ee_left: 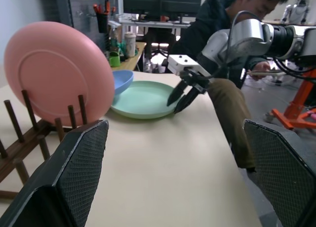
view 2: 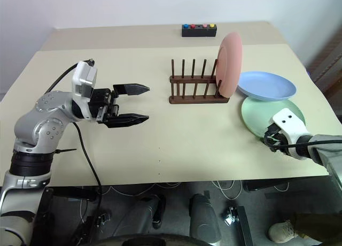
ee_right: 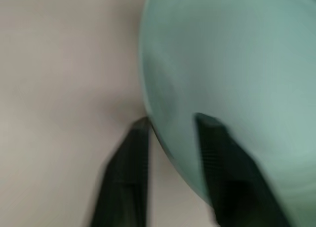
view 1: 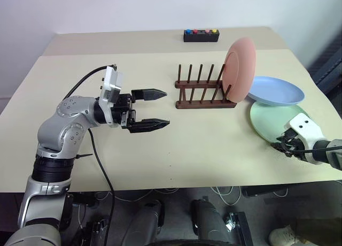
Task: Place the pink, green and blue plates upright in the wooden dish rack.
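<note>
One plate is racked: the pink plate (view 1: pixel 239 69) stands upright at the right end of the wooden dish rack (view 1: pixel 204 91) near the worktop's (view 1: pixel 160 150) far edge, while blue plate (view 1: pixel 275 91) overlaps green plate (view 1: pixel 272 123) by its right edge. The right gripper (ee_right: pixel 170 138) straddles the green rim, one finger above and one below, closing to lift it, I judge; whether it grips yet I cannot tell. The left gripper (view 1: pixel 155 108) waits wide open, level, and its wrist camera catches a seated person (ee_left: pixel 222 54) beyond that edge.

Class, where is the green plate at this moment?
The green plate lies flat on the table's right side, partly under the blue plate, with the right gripper at its near rim.
</note>
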`<state>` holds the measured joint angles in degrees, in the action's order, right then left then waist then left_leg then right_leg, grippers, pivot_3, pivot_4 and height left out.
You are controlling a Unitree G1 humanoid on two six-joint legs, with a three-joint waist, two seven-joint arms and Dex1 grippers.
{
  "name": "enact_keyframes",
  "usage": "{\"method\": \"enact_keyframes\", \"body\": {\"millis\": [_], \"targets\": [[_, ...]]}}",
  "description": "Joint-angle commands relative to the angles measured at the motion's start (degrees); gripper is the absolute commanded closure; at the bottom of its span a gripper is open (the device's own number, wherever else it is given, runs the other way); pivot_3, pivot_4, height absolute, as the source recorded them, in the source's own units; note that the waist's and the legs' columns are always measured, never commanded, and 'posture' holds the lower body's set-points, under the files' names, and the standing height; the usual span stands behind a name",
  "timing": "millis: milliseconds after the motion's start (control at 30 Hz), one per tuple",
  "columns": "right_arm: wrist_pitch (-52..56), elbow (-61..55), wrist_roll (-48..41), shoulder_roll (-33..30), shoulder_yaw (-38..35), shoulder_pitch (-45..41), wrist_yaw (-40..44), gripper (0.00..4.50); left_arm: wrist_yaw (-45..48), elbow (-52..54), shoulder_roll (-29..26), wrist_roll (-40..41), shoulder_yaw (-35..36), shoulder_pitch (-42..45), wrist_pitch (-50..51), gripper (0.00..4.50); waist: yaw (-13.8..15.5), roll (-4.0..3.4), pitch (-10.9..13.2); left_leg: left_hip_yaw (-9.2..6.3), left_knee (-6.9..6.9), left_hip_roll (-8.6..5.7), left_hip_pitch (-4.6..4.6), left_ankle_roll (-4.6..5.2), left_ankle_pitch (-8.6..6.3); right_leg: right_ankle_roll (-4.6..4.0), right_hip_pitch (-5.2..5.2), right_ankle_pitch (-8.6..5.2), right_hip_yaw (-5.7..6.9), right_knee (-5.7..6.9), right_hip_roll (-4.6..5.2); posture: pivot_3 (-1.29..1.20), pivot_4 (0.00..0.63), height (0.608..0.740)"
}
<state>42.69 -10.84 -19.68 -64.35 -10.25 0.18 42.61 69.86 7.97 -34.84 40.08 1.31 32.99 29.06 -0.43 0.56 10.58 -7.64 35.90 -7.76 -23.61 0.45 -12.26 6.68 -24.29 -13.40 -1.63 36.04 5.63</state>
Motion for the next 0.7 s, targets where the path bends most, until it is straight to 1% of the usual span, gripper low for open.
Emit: {"method": "enact_keyframes", "body": {"millis": [33, 167, 267, 333, 400, 467, 567, 633, 667, 700], "targets": [[-2.5, 0.9, 3.5, -2.1, 0.8, -0.6, 1.5, 4.48, -0.7, 1.9, -0.5, 0.0, 1.6, 0.4, -1.0, 0.00, 0.0, 0.00, 0.0, 0.00, 0.01, 0.00, 0.00, 0.00, 0.00, 0.01, 0.01, 0.00, 0.00, 0.00, 0.00, 0.00, 0.150, 0.740], [-1.6, -1.6, 4.1, -6.0, -1.1, 2.6, 6.1, 4.48, -1.2, 2.0, -0.5, -0.2, 1.6, 0.0, -1.5, 0.00, 0.7, -0.01, 0.0, 0.00, 0.02, 0.00, 0.00, 0.02, -0.01, 0.02, 0.02, 0.01, 0.02, -0.02, 0.00, 0.00, 0.150, 0.740], [3.4, -7.0, 0.3, -9.3, -7.0, 6.8, 12.7, 4.48, -1.6, 1.6, -0.5, -0.6, 1.6, 0.0, -2.2, 0.00, 1.2, -0.02, 0.0, 0.01, 0.02, 0.00, 0.00, 0.04, -0.03, 0.05, 0.01, 0.02, 0.01, -0.02, 0.00, 0.00, 0.150, 0.740], [6.8, -10.6, -2.5, -10.1, -10.7, 8.5, 16.1, 4.48, -1.6, 1.5, -0.4, -0.7, 1.5, 0.0, -2.4, 0.00, 1.2, 0.00, 0.0, 0.01, 0.02, 0.01, 0.00, 0.04, -0.03, 0.04, 0.03, 0.02, 0.01, -0.03, 0.00, 0.00, 0.150, 0.740], [12.3, -15.4, -8.1, -10.3, -15.5, 8.9, 20.5, 4.48, -1.7, 1.1, -0.1, -1.0, 1.5, 0.2, -2.8, 0.00, 1.2, 0.01, 0.0, 0.01, 0.04, 0.01, -0.01, 0.04, -0.04, 0.03, 0.04, 0.01, 0.02, -0.03, 0.00, 0.00, 0.150, 0.740], [18.5, -19.2, -16.1, -9.5, -20.0, 6.5, 23.8, 4.48, -1.9, 0.5, 0.1, -1.3, 1.5, 0.6, -3.2, 0.00, 1.1, 0.00, 0.0, 0.01, 0.04, 0.03, -0.01, 0.05, -0.04, 0.03, 0.03, 0.01, 0.02, -0.03, 0.00, 0.00, 0.150, 0.740], [23.9, -21.2, -23.5, -8.2, -23.3, 2.4, 24.4, 4.48, -1.9, 0.2, 0.2, -1.4, 1.5, 0.8, -3.4, 0.00, 1.1, 0.02, 0.0, 0.02, 0.04, 0.09, -0.01, 0.04, -0.05, 0.01, 0.03, 0.00, 0.04, -0.05, -0.02, 0.00, 0.150, 0.740], [28.3, -19.1, -32.6, -5.8, -25.3, -5.3, 22.3, 4.48, -2.1, -0.1, 0.5, -1.5, 1.5, 1.0, -3.7, 0.00, 1.1, 0.10, 0.1, 0.02, 0.04, 0.09, -0.03, 0.05, -0.05, -0.07, 0.05, -0.04, 0.06, -0.10, 0.00, 0.00, 0.150, 0.740], [29.7, -17.0, -36.7, -4.1, -25.9, -10.6, 19.9, 4.48, -2.2, -0.2, 0.6, -1.5, 1.5, 1.2, -3.7, 0.00, 1.1, 0.10, 0.1, 0.02, 0.07, 0.11, -0.05, 0.05, -0.06, -0.10, 0.08, -0.04, 0.09, -0.16, 0.00, 0.00, 0.150, 0.740], [31.7, -13.1, -42.6, -1.6, -26.7, -17.1, 16.0, 4.48, -2.5, -0.5, 0.8, -1.3, 1.7, 1.5, -3.5, 0.00, 1.1, 0.08, 0.1, 0.03, 0.10, 0.11, -0.11, 0.06, -0.06, -0.13, 0.06, -0.02, 0.10, -0.22, 0.00, 0.00, 0.150, 0.740]]}}
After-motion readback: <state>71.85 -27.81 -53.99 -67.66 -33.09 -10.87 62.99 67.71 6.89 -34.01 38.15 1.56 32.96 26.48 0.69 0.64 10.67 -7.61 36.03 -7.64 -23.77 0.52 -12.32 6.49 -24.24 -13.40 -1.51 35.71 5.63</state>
